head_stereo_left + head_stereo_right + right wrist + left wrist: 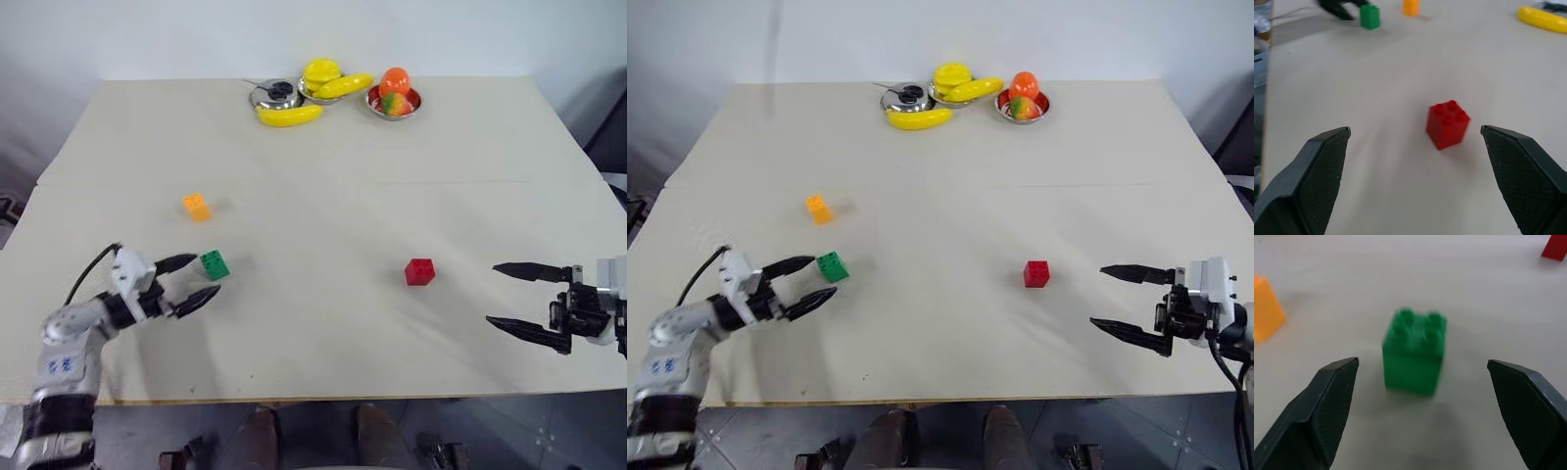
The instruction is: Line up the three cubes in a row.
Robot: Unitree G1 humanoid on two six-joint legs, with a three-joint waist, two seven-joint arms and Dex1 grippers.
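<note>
Holding my left gripper (192, 282) spread wide just beside the green cube (215, 264); right gripper (506, 294) apart too, facing the red cube (419, 271).

Seen on a plain cream table (323, 186): an orange block (196, 207), a green block (215, 264) and a red block (419, 271), each studded on top. Behind, yellow bananas (290, 116) and orange fruit (395, 81) in silvery metal bowls (394, 108). Black fingers (196, 301) on white-and-grey arms.
</note>
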